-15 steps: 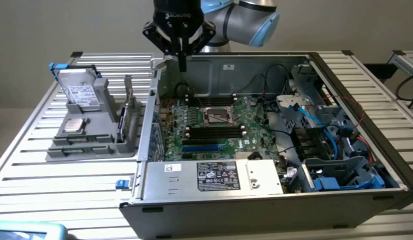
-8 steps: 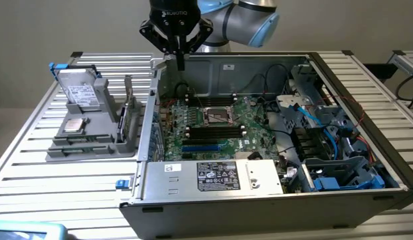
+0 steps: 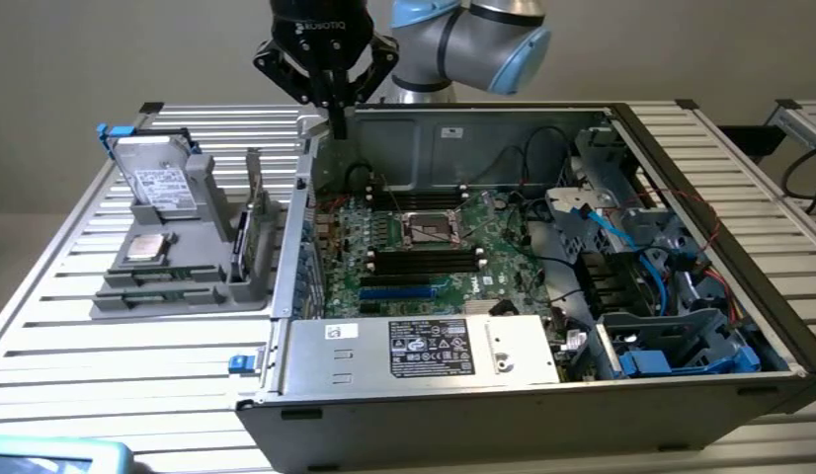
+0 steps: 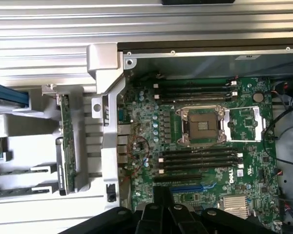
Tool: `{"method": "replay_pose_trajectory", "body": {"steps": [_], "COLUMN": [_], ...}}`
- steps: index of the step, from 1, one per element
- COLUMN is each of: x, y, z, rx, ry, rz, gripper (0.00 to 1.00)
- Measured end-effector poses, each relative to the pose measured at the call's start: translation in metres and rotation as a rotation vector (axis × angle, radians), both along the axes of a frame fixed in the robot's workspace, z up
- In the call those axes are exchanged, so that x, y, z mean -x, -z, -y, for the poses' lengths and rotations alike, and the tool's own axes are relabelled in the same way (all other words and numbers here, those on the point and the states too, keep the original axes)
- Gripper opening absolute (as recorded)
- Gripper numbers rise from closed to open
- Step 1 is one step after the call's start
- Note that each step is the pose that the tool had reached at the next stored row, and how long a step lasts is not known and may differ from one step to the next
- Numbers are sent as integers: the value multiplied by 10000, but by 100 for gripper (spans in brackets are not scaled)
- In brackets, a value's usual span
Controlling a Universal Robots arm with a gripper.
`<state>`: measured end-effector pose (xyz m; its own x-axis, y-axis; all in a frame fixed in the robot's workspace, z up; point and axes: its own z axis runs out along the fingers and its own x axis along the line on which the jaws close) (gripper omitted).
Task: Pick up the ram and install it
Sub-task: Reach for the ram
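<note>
Two ram sticks (image 3: 164, 276) lie flat in slots of the grey parts holder (image 3: 184, 296) on the exterior view's left; in the wrist view the same ram sticks (image 4: 22, 171) appear as thin dark-green strips. My gripper (image 3: 338, 123) hangs above the back left corner of the open computer case (image 3: 514, 385), well apart from the ram. Its fingers (image 4: 154, 207) are pressed together, shut, with nothing between them. The motherboard (image 3: 381, 237) has black memory slots (image 4: 200, 158) on both sides of the processor socket (image 4: 202, 126).
A wider green card (image 3: 257, 237) stands on edge in the holder beside the case wall. A hard drive (image 3: 158, 178) and a square silver processor chip (image 3: 147, 247) also sit in the holder. Cables and drive cages (image 3: 645, 267) crowd the case's right side.
</note>
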<state>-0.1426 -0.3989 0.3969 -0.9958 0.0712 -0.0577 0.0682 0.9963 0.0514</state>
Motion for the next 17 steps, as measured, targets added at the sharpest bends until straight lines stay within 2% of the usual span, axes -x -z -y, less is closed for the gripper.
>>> {"method": "replay_pose_trajectory", "body": {"steps": [17], "x": [745], "y": [0], "z": [19], "rx": [0], "ry": [0], "rz": [-1], "gripper": [11]}}
